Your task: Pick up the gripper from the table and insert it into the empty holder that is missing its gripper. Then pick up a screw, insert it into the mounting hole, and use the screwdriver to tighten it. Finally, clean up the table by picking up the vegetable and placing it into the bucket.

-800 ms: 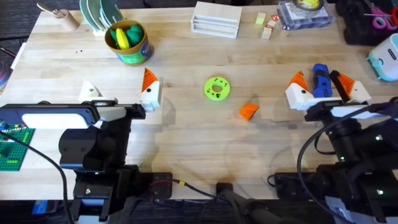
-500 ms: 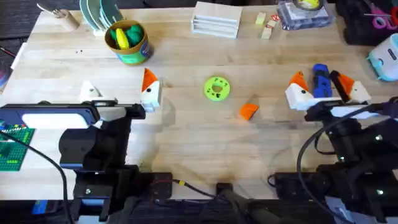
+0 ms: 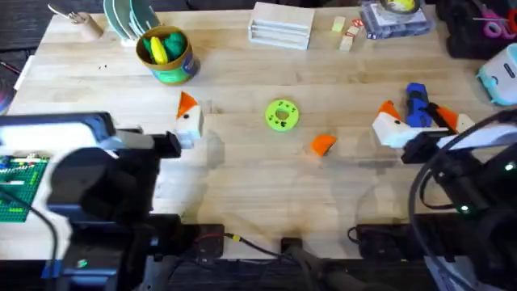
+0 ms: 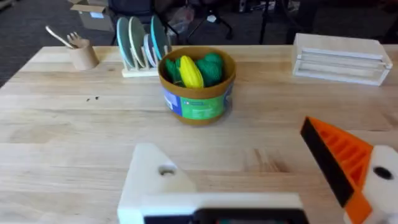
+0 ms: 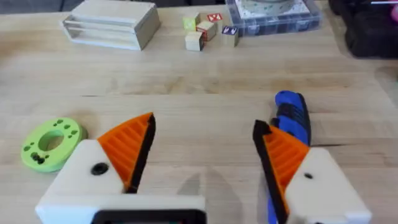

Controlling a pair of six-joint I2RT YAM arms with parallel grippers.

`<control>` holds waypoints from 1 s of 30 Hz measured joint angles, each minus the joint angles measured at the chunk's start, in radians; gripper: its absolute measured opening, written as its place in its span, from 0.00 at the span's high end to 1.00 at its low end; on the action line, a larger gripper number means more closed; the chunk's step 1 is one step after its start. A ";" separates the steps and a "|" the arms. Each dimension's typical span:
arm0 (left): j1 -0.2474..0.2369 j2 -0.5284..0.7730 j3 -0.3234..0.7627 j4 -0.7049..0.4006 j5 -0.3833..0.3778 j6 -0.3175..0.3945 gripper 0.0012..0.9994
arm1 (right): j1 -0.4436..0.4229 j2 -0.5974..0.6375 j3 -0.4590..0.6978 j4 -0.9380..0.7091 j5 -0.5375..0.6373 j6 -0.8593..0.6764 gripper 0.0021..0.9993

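Observation:
The loose orange gripper (image 3: 323, 144) lies on the table right of centre. My left gripper (image 4: 227, 140) is open. One side is the bare white holder (image 4: 155, 180) with a mounting hole, and the other finger (image 3: 187, 105) carries an orange pad. The blue screwdriver (image 3: 417, 103) lies on the table between the fingers of my open right gripper (image 3: 418, 113), close against one pad (image 5: 283, 152). The yellow vegetable (image 4: 191, 70) sits inside the bucket (image 3: 167, 69) among green pieces. Small dark screws lie on the table left of the bucket.
A lime-green disc (image 3: 281, 114) lies at mid-table. At the far edge are a plate rack (image 3: 129, 18), a wooden box (image 3: 280, 24), small blocks (image 3: 346, 34) and a clear container (image 3: 396, 18). A green baseplate (image 3: 16, 190) sits at the near left.
My left arm has risen toward the camera and now covers the bare holder from above. Its padded finger shifted slightly left. The right gripper barely moved. The loose orange gripper stayed put.

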 joint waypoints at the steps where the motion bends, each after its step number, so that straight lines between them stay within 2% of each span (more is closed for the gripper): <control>1: 0.000 0.032 0.052 -0.029 -0.015 0.001 0.01 | 0.000 0.031 0.041 -0.038 0.000 0.000 0.01; 2: 0.000 0.068 0.107 -0.056 -0.029 0.002 0.01 | 0.000 0.069 0.089 -0.074 0.000 0.000 0.01; 3: 0.000 0.197 0.275 -0.155 -0.072 0.002 0.01 | 0.000 0.193 0.238 -0.163 0.000 -0.003 0.01; 4: 0.000 0.246 0.332 -0.198 -0.086 0.002 0.01 | 0.000 0.241 0.293 -0.194 0.000 -0.003 0.01; 9: 0.000 0.509 0.580 -0.422 -0.125 0.003 0.01 | 0.000 0.482 0.539 -0.331 -0.002 -0.004 0.01; 12: 0.000 0.636 0.673 -0.480 -0.132 0.003 0.01 | 0.000 0.589 0.636 -0.357 -0.003 -0.004 0.01; 15: 0.000 0.725 0.717 -0.481 -0.140 0.003 0.01 | 0.000 0.642 0.674 -0.355 -0.003 -0.004 0.01; 19: 0.000 0.776 0.718 -0.493 -0.143 0.003 0.01 | 0.000 0.656 0.676 -0.358 -0.003 -0.004 0.01; 30: 0.000 0.789 0.718 -0.537 -0.146 0.006 0.01 | 0.000 0.656 0.676 -0.357 -0.003 -0.004 0.01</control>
